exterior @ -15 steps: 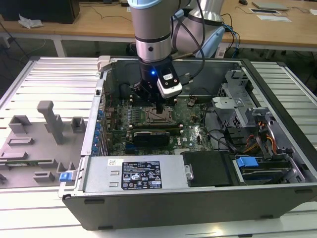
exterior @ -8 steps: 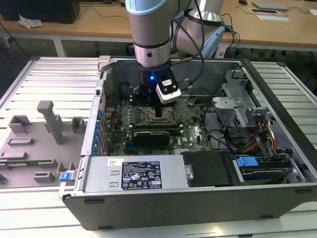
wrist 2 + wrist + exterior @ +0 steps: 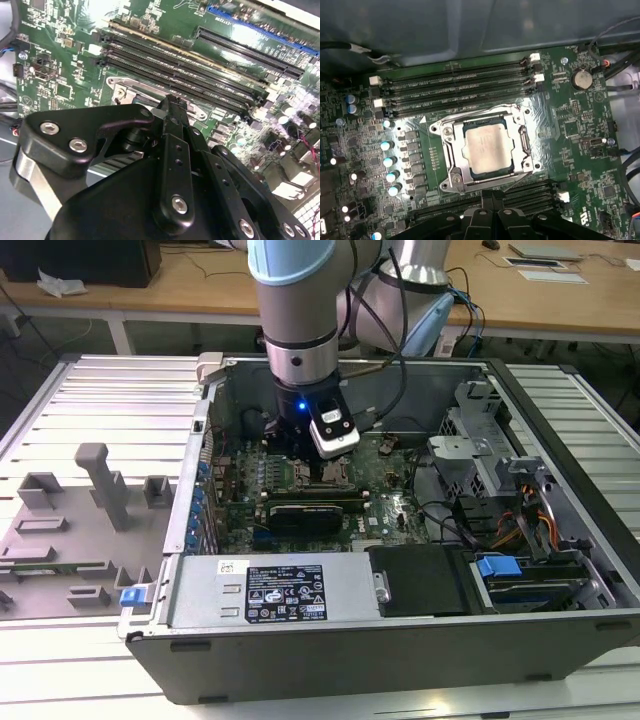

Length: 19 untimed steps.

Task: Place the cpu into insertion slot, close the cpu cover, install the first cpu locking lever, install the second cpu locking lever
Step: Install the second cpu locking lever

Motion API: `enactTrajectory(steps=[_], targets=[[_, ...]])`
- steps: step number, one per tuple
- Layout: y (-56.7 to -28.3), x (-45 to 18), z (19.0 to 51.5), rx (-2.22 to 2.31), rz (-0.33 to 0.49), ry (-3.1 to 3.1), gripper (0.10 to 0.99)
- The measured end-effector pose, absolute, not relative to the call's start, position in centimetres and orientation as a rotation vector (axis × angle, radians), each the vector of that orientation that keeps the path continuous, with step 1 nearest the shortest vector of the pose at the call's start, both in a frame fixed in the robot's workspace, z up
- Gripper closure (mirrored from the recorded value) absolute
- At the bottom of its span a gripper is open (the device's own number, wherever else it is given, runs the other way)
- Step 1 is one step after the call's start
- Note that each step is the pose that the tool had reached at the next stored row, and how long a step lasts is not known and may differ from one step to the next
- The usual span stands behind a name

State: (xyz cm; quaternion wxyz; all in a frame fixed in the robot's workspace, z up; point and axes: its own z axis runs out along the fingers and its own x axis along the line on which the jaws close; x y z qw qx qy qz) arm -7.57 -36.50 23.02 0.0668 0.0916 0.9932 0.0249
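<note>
In the first wrist view the cpu, a pale square chip, lies flat in the insertion slot on the green motherboard. The cpu cover, a silver frame, lies down around it, with the chip showing through its window. Thin wire levers run along the socket's sides; I cannot tell whether they are latched. My gripper hovers just beside the socket's edge, shut, with nothing between its fingers. In the second wrist view the black gripper points at the socket frame. The exterior view shows the gripper low inside the open computer case.
Long black memory slots flank the socket on both sides. A grey power supply box fills the case's near side, and cables and drive bays sit toward the exterior view's right. Grey fixtures stand outside the case on the left.
</note>
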Motion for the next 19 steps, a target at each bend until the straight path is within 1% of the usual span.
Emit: enactTrajectory(steps=[3,7,9,13,17,19], targets=[[-36.7,-7.9,22.8,0.278,0.092,2.995,0.980],[-37.1,-8.4,22.3,0.280,0.134,2.996,0.980],[-37.3,-8.6,22.1,0.281,0.170,2.996,0.980],[-37.7,-8.7,21.8,0.283,0.205,2.996,0.980],[-38.7,-8.9,21.3,0.289,0.285,2.994,0.980],[-38.8,-9.0,21.2,0.290,0.308,2.993,0.980]])
